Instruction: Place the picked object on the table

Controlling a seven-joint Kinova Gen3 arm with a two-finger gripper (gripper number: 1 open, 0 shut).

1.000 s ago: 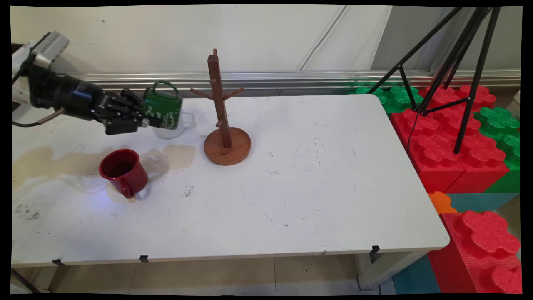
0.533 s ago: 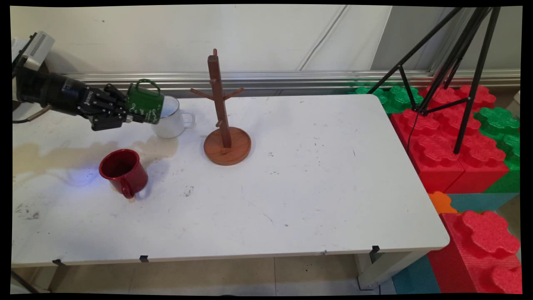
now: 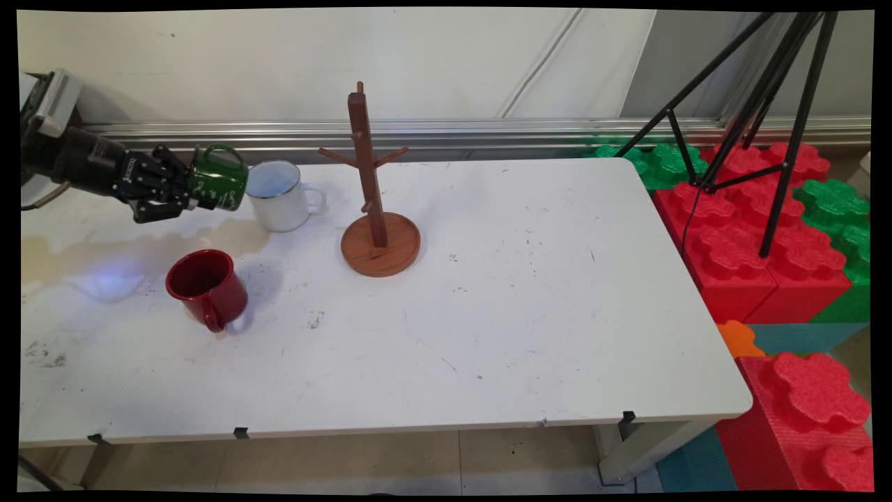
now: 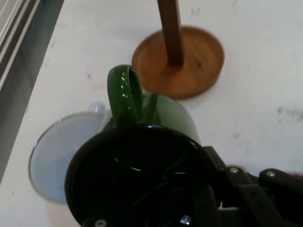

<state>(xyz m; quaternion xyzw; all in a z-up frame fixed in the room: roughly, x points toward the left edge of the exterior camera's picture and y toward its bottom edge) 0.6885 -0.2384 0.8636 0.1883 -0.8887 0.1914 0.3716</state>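
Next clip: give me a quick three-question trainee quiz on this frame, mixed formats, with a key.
1. True or false: the green mug stands on the table.
2. Which mug lies nearest the table's front edge? A) white mug B) red mug C) green mug
3. Fill in: the wooden mug tree has ___ mugs hanging on it.

Key
1. False: the pincer holds it tilted in the air, left of the white mug.
2. B
3. no

The gripper is black, with a jointed linkage, small silver screws and faint white lettering on its cylindrical black wrist. A silver-grey ribbed camera housing sits behind it, and a thin cable trails below.
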